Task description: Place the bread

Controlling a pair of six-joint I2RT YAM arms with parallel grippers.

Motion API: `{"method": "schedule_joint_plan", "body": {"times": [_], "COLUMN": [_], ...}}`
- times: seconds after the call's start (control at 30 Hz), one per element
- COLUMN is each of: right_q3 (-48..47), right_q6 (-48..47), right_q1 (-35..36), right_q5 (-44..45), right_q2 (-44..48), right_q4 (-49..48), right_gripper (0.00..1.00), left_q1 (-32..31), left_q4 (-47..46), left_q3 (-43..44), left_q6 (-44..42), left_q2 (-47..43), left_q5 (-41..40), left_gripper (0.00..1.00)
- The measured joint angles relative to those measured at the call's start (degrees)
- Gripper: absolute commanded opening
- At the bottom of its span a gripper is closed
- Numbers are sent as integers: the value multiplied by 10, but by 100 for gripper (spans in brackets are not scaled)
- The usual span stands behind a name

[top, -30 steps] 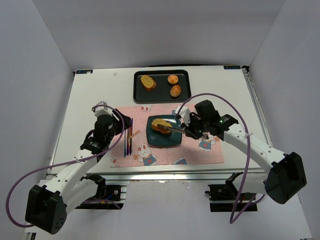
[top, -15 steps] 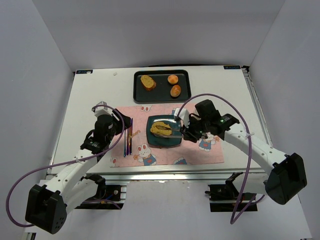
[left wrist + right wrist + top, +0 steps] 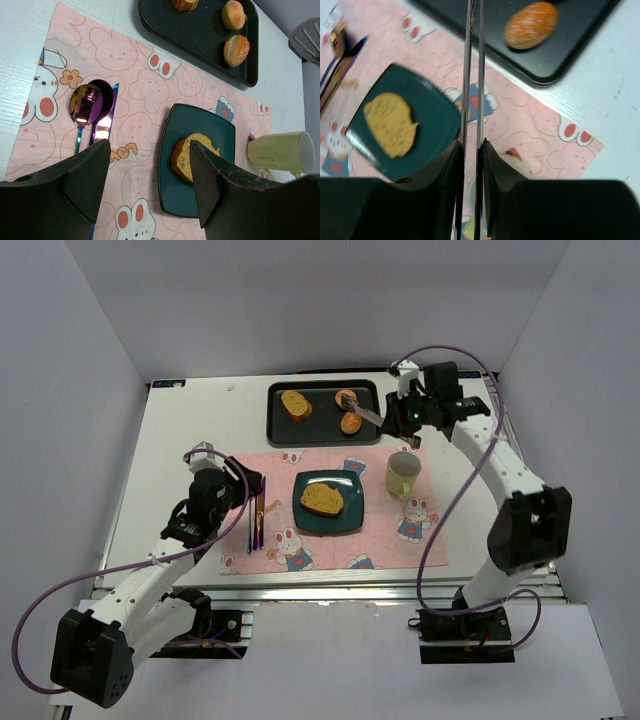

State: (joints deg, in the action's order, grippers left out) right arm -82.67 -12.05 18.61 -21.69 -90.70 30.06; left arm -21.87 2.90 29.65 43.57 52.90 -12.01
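- One thick slice of golden-brown bread (image 3: 322,498) lies flat on the dark teal square plate (image 3: 345,522), in the middle of the pink rabbit-print placemat (image 3: 425,545). No gripper touches it.
- Three more pieces sit on the black rectangular tray (image 3: 320,428) at the far side of the table: a toasted slice (image 3: 295,404), a far round bun (image 3: 346,398) and a near round bun (image 3: 351,422). We judge the job only partly done.
- Our right gripper (image 3: 398,418) is clamped on a pair of thin metal tongs (image 3: 368,415). In the wrist view their blades stand almost together with nothing between them. The tips reach over the tray by the two buns, and we cannot tell whether they touch either one.
- Our left gripper (image 3: 147,150) hangs over the placemat, fingers spread wide and holding nothing.
- We expect every piece to be light, soft and crumbly. The rough crumb should give the blades some purchase, but a hard pinch would dent or tear it.
- We judge the buns likely to roll on their glossy crusts, so we would take one across its widest middle, blades low on the flanks. A slice is better taken across its crust edges.
- The pale green ceramic mug (image 3: 402,475) stands just right of the plate, near the likely path from tray to plate, so we would carry the bread clear of it.
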Motion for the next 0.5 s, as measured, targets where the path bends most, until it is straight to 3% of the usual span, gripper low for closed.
{"method": "schedule_joint_plan", "body": {"times": [0.17, 0.5], "right_q3": [-43, -46], "right_q6": [113, 255], "right_q1": [-36, -28], "right_q5": [14, 46], "right_q2": [-85, -121], "right_q4": [-1, 2], "right_gripper": [36, 46], "left_q1": [0, 0], "left_q4": [-4, -4], "left_q3": [0, 8], "left_q6": [0, 0], "left_q2": [0, 13], "left_q5": [0, 0], "left_gripper": [73, 74]}}
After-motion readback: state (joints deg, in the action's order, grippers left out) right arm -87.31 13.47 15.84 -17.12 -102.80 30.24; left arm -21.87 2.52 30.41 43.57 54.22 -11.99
